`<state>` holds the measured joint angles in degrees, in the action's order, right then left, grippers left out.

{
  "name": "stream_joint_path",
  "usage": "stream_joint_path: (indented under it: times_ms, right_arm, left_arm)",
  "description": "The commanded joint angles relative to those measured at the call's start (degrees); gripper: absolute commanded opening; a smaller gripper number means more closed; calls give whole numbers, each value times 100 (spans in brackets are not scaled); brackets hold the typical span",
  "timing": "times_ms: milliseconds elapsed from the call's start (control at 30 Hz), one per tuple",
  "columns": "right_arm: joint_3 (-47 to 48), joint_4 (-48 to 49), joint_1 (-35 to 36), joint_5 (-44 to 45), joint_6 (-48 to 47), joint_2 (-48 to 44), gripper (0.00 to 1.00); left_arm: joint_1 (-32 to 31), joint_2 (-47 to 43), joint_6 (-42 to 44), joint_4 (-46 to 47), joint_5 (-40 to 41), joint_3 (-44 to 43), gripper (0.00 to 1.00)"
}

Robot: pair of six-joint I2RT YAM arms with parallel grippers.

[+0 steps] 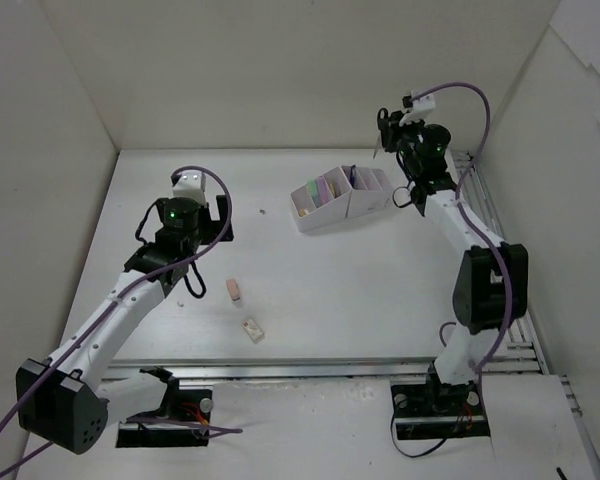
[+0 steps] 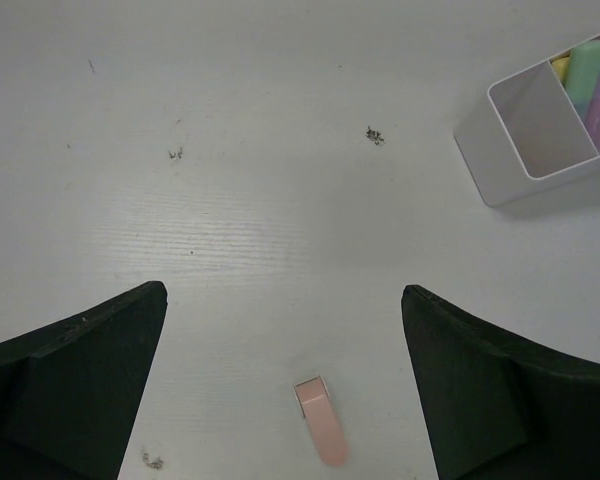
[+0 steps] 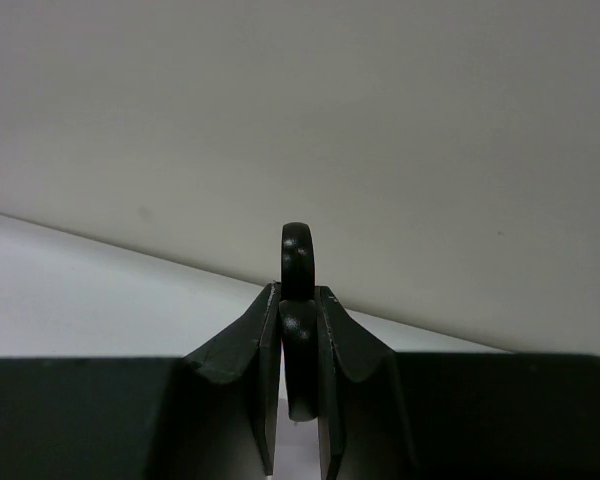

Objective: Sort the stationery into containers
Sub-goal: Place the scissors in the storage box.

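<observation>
My left gripper (image 1: 212, 228) hangs open and empty above the table; in its wrist view (image 2: 283, 290) a pale pink eraser (image 2: 321, 420) lies on the table between the spread fingers (image 2: 100, 370), near the lower edge. That eraser (image 1: 234, 289) also shows in the top view, with a second pale eraser (image 1: 253, 330) nearer the front. The white and lilac organizer (image 1: 340, 198) stands at the back; its near compartment (image 2: 540, 130) is empty and yellow, green and lilac items (image 2: 585, 75) fill the one behind it. My right gripper (image 1: 392, 140) is raised beside the organizer, shut on the black scissors handle (image 3: 297, 250).
White walls enclose the table on the left, back and right. A metal rail (image 1: 485, 215) runs along the right side by the right arm. Small dark specks (image 2: 375, 135) lie on the table surface.
</observation>
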<state>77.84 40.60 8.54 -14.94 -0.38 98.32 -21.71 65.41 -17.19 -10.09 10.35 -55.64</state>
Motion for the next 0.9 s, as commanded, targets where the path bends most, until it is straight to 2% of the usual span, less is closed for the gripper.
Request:
stream_joint_path:
  times_ms: [0,300,633,767,800,867]
  right_arm:
    - [538,536,-194,-509,-225,520,0]
    - [802,774,-282,-1248,-94,1356,0]
    - [118,862,-265,-1099,-383,1470,3]
    - [-41,853,-273,-1178,-384,1470,10]
    - [-59,853,-265,-1187,-375,1470,16]
    - [-111,844,-238,-1187,-418,1435,21]
  left_arm:
    - [106,-116,-215,16,11,-149,100]
    - [264,270,-267,-125,-42,-298,100]
    - [264,350,-346,-187,-86,-263,100]
    - [264,280,-417,-204,-112,-185,99]
    - [264,236,-443,-213,-121,-167,100]
    - [264,201,-469,-231,-138,-141,100]
